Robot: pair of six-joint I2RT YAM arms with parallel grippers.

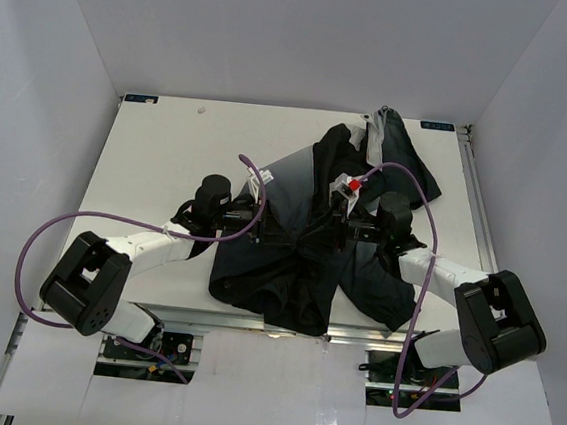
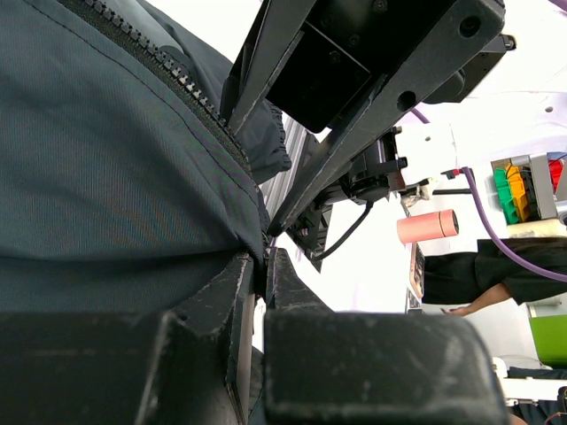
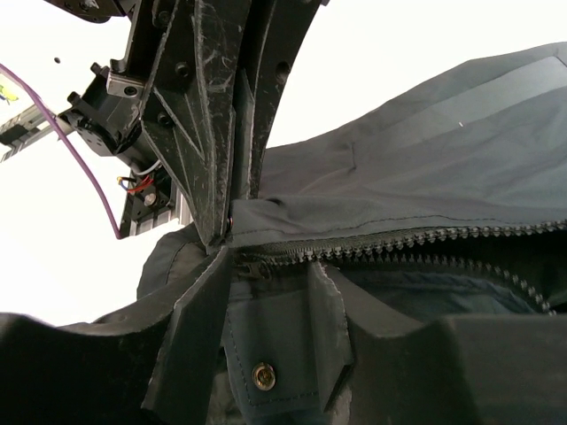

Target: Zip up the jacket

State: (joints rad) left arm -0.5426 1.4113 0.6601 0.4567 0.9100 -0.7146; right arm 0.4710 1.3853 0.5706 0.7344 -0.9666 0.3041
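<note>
Where the large, soft, charcoal-black fabric jacket (image 1: 298, 274) is spread mid-way on the flat white table (image 1: 159, 150), its zipper edge is pinched tight by the left gripper (image 2: 263, 263). The right gripper (image 3: 270, 283) is set astride the snap flap; whether it grips cannot be told.

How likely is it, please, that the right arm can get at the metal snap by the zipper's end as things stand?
Probably yes: the snap sits on a jacket flap between the right gripper's open fingers, uncovered. The left gripper, pinching fabric just beside, crowds one side.
</note>
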